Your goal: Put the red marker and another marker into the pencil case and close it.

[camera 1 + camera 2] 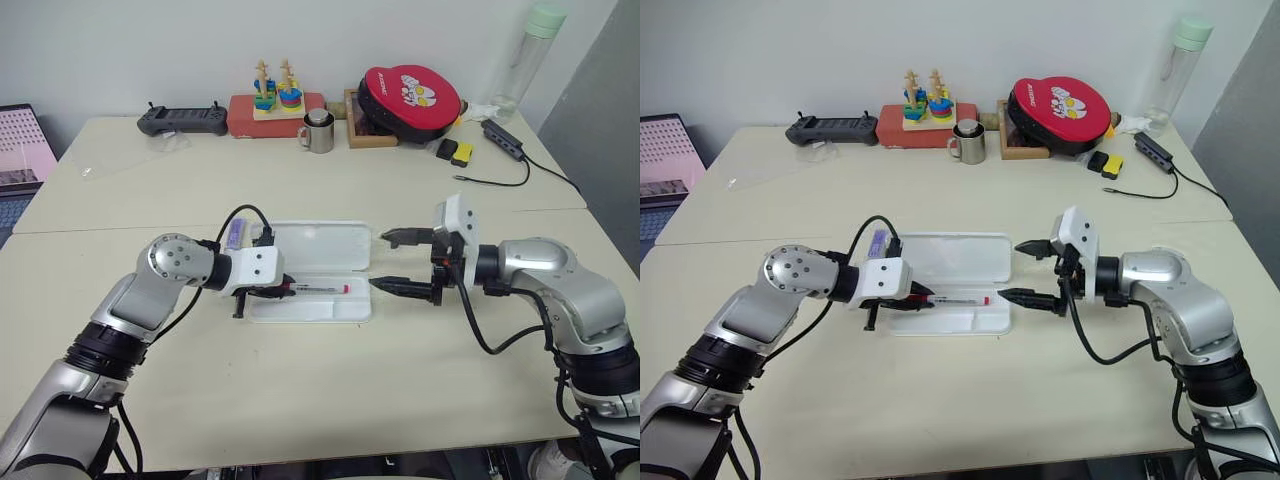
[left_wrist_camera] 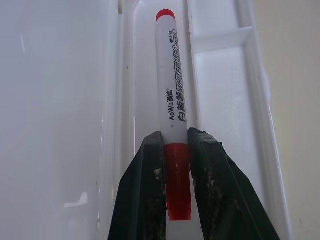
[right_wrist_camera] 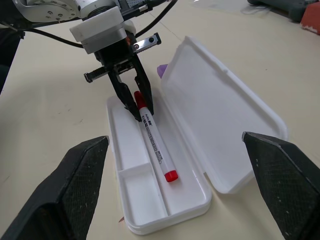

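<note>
Pencil case [image 1: 330,245]: open near the desk's middle, lid laid back.
Red marker [image 3: 156,144]: lying in the case's long tray.
Left gripper [image 3: 134,104]: clamped on the marker's red cap.
Right gripper [image 1: 402,262]: fingers wide apart, empty, beside the case's end.
Purple marker [image 1: 235,234]: on the desk behind the case.

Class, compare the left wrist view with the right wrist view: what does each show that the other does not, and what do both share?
Left wrist view alone: a close view of the black lettering printed along the red marker. Right wrist view alone: a bit of the purple marker behind the raised lid, and the open right hand. Both: the left hand shut on the red marker, which lies in the pencil case.
</note>
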